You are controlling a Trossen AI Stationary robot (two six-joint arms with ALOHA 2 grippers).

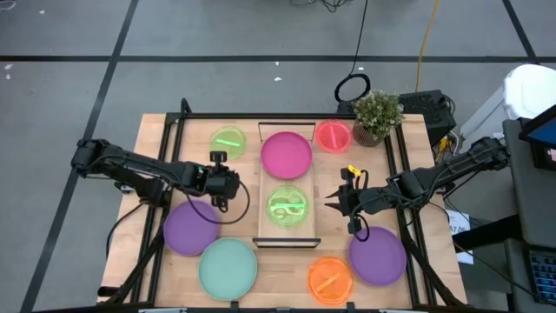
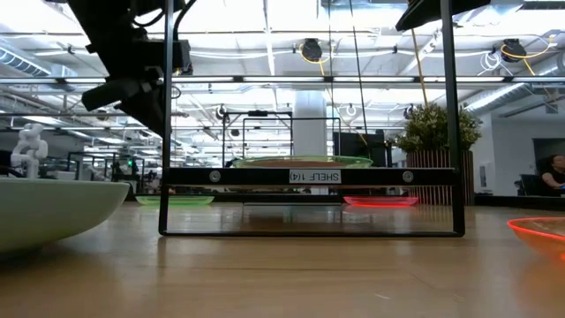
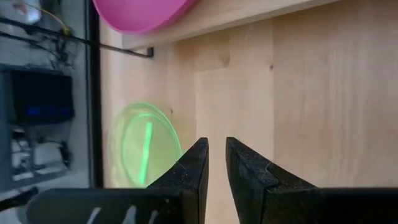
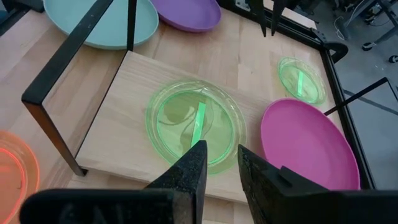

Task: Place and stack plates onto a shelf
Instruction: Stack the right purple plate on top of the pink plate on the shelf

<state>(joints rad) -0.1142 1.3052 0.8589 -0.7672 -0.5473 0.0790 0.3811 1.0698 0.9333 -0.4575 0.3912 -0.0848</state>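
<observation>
The shelf [image 1: 271, 196] stands mid-table, a light-wood board on black end frames [image 2: 309, 177]. On it lie a magenta plate [image 1: 287, 154] at the far end and a translucent lime-green plate [image 1: 287, 207] [image 4: 194, 124] nearer, both flat on their bases. My left gripper [image 1: 230, 181] [image 3: 216, 144] hovers left of the shelf over bare table, its fingers a narrow gap apart and holding nothing. A small lime-green plate [image 3: 143, 146] lies on the table beyond it. My right gripper [image 1: 333, 203] [image 4: 219, 149] hangs at the shelf's right side, pointing at the lime-green plate, narrowly open and holding nothing.
On the table lie a purple plate [image 1: 189, 228], a mint-green plate [image 1: 228, 268], an orange plate [image 1: 330, 278], a second purple plate [image 1: 378, 255] and a red-pink plate [image 1: 333, 136]. A potted plant [image 1: 378, 116] stands at the far right corner. A black frame [image 1: 178, 122] borders the table.
</observation>
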